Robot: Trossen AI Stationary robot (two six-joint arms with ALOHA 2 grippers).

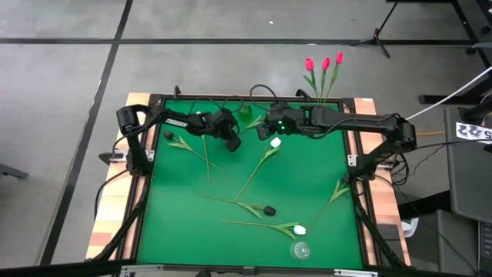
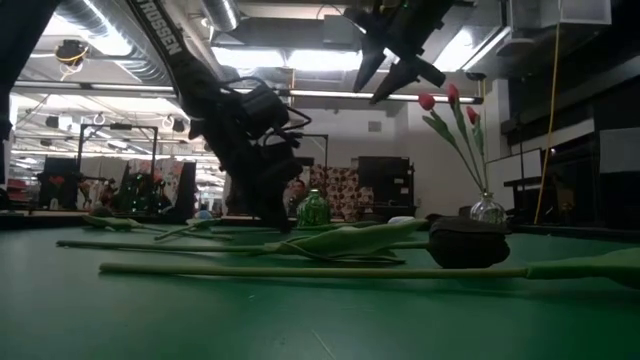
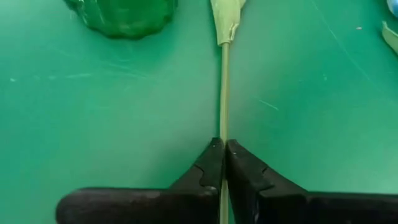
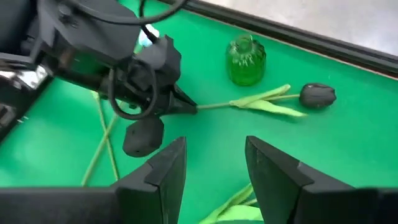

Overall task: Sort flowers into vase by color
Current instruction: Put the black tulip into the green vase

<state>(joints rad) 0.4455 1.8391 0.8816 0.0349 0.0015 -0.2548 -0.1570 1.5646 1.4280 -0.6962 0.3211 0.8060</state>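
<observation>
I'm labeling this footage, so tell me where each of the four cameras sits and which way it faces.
High view: overhead, looking straight down on the green table; both arms show.
Low view: table height, looking level across lying flowers into the room; arms enter from above.
Left wrist view: on the left arm, facing the mat; the left hand is shut on a stem.
Right wrist view: on the right arm; the right hand is open.
Shared: both wrist views show the green vase.
</observation>
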